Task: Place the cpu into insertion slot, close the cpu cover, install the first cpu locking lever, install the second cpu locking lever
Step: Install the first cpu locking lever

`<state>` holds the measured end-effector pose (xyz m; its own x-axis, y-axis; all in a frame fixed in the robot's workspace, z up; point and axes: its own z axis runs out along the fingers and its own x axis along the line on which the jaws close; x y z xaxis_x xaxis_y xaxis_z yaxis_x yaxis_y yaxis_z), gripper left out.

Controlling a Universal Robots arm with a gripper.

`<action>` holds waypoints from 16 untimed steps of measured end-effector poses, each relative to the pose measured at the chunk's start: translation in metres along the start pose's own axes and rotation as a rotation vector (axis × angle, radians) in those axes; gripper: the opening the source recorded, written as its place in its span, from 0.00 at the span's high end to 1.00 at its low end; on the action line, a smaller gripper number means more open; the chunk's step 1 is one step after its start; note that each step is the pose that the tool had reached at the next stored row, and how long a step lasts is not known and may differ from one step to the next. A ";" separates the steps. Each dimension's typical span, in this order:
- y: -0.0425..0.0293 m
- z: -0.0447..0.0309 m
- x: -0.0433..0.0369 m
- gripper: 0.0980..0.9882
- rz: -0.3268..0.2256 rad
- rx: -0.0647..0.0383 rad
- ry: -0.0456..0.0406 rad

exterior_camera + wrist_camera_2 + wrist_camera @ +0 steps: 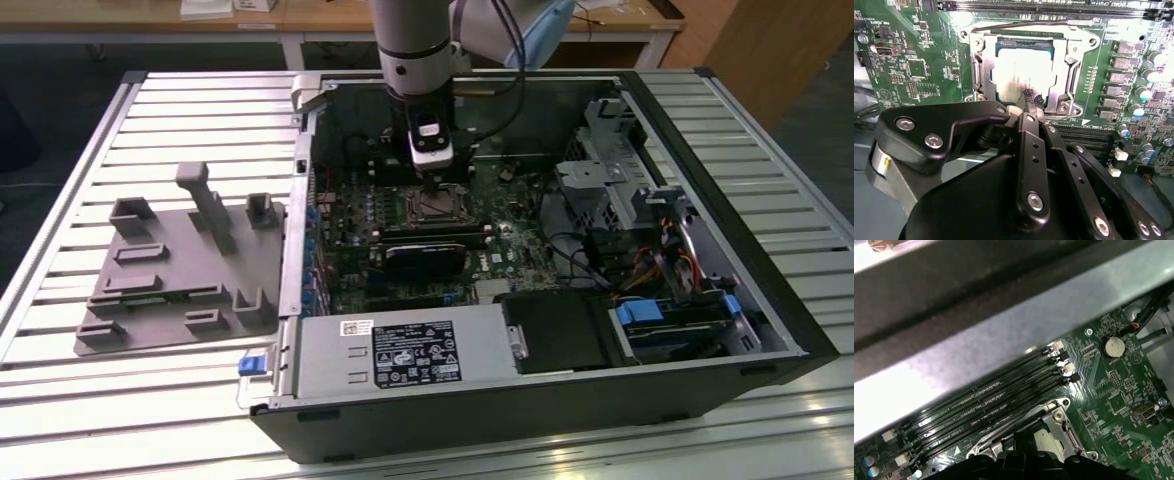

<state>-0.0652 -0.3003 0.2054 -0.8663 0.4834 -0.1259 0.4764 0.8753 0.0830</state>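
I have the gripper point(1035, 102) low over the motherboard, inside the open computer case point(747, 300). In the second wrist view its black linkage fills the foreground and the fingers point(1029, 96) taper to tips that sit close together, nearly closed, with nothing visibly held between them. Whether the tips touch metal I cannot tell.

Just beyond the tips lies the socket assembly. The cpu point(1021, 70) sits flat in the insertion slot point(1050, 46), its pale top showing square through the window. The cpu cover point(985, 75) appears down over it, framing the chip on all sides. The fingertips are at the near edge of that frame, toward one corner of the window; the chip itself lies directly ahead of the fingers, away from the wrist. A thin locking lever point(1019, 24) runs along the far edge of the socket, its long axis crosswise to the fingers' reach. I judge the chip placed and the cover closed; whether the lever is latched I cannot tell.

Past the socket run the long black memory slots point(989, 395), parallel to that lever.

In the exterior view, the arm point(414, 50) comes straight down onto the socket near the case's middle. The case rests on a slatted metal surface point(174, 110), with a grey fixture tray point(180, 265) well apart toward the exterior view's left.
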 end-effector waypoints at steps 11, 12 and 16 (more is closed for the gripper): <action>-0.0018 0.0000 -0.0019 1.00 -0.020 0.028 -0.0147; -0.0020 0.0001 -0.0023 1.00 -0.023 0.028 -0.0143; -0.0028 0.0002 -0.0039 1.00 -0.035 0.027 -0.0125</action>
<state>-0.0632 -0.3046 0.2054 -0.8806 0.4526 -0.1406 0.4500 0.8915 0.0516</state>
